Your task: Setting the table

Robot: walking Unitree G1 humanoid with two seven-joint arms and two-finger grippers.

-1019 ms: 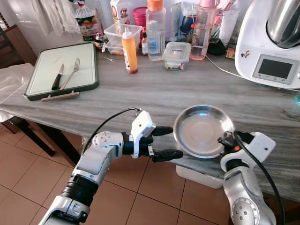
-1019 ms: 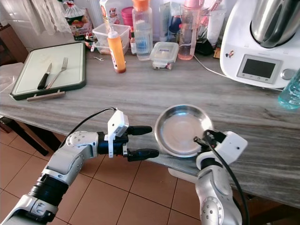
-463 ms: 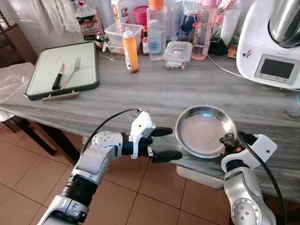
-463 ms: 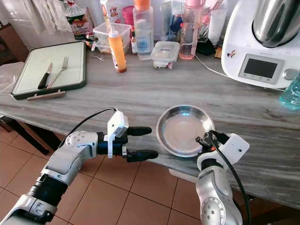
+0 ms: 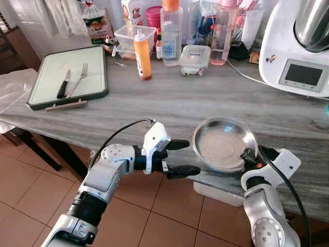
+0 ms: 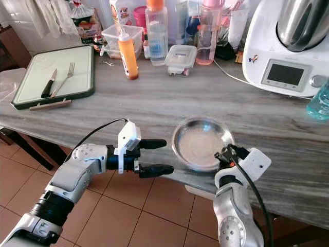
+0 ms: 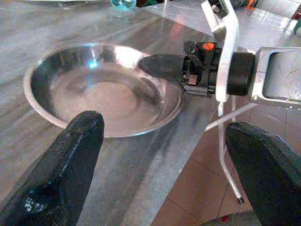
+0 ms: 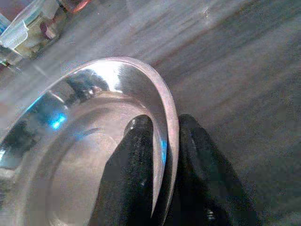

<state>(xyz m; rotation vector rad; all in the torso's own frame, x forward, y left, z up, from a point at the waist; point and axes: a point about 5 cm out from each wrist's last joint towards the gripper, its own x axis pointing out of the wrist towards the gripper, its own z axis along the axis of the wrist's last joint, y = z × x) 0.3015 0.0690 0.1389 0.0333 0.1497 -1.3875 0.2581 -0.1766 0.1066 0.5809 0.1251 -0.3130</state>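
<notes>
A round steel bowl [image 5: 220,145] sits near the front edge of the grey marble table [image 5: 169,103], tipped slightly. My right gripper [image 5: 250,154] is shut on the bowl's near right rim; in the right wrist view one finger [image 8: 131,165] is inside the rim and the other outside. My left gripper [image 5: 191,156] hovers open just left of the bowl [image 7: 103,94], past the table's front edge, holding nothing. A knife [image 5: 62,85] and a fork [image 5: 78,80] lie on a green-edged cutting board [image 5: 51,67] at the far left.
An orange sauce bottle [image 5: 142,54], clear bottles and lidded plastic containers [image 5: 194,59] crowd the table's back edge. A white kitchen machine [image 5: 298,49] stands at the back right. The table's middle is bare. A white bin [image 5: 218,194] stands on the tiled floor below.
The bowl has tipped and shifted a little in my right gripper and looks blurred now. My left gripper has stayed in place, open.
</notes>
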